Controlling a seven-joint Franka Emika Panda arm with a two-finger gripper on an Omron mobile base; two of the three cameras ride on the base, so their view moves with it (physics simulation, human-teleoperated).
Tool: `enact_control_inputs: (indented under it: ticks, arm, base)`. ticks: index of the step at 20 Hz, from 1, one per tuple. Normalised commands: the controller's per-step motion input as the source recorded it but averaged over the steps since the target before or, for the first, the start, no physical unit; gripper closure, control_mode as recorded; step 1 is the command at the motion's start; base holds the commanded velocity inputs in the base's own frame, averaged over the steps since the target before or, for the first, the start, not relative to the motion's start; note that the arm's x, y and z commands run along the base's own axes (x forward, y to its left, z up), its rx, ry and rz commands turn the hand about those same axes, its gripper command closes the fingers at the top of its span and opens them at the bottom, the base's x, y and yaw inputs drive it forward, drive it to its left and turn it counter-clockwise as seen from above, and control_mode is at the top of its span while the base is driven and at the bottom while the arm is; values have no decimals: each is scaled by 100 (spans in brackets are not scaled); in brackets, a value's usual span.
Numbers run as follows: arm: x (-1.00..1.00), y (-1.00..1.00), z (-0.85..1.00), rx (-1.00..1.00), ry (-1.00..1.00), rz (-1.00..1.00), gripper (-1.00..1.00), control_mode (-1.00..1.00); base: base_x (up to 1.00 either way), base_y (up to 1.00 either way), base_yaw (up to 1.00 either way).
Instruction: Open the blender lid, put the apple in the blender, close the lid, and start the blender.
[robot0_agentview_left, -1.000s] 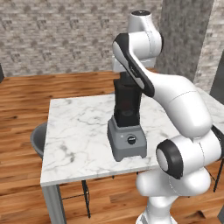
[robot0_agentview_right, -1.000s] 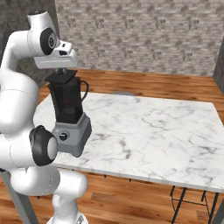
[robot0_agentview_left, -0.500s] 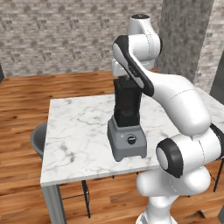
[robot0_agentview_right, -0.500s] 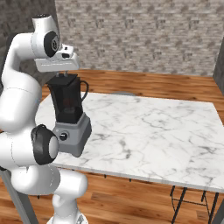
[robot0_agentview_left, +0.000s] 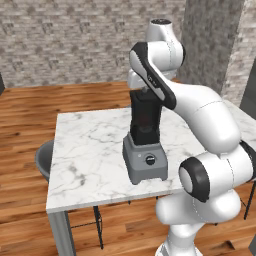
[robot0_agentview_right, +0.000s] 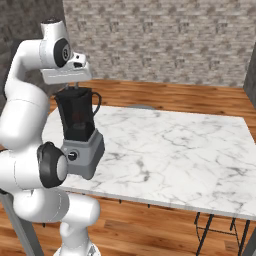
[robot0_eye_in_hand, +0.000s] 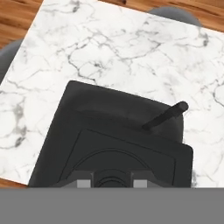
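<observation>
We start at the near edge of the marble table (robot0_agentview_right: 165, 150), and there sits the blender (robot0_agentview_left: 145, 140), close to the near-left corner as the right base view has it, its grey base right by that edge with the round black dial (robot0_agentview_right: 73, 155) facing us. Up from the base goes the tall dark jar (robot0_agentview_right: 76, 118), handle (robot0_agentview_right: 96, 103) curving off its side. Inside the jar we make out a faint reddish glow (robot0_agentview_right: 76, 116), too dim for us to name.

Now the hand view, looking straight down: the blender lid (robot0_eye_in_hand: 114, 140) lies flat and square across the jar's top, with a dark bar slanting out past one corner. Directly above it we have the gripper (robot0_agentview_right: 73, 88), fingers spread apart, the lid's round knob between them, tips just over the lid's middle; whether they touch it we cannot tell.

Farther back, marble runs bare to the far edge, a grey stool seat (robot0_agentview_left: 44, 159) beside the left edge.
</observation>
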Motion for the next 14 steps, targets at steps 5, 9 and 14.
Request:
enact_control_inputs:
  ticks: [5,9,14]
  arm:
    - [16,0,-12,0,0,8,100,-100]
    - [14,0,-3,0,-5,10,100,-100]
    - [3,0,0,0,-14,11,100,-100]
  base:
    - [0,0,0]
    - [0,0,0]
    - [0,0,0]
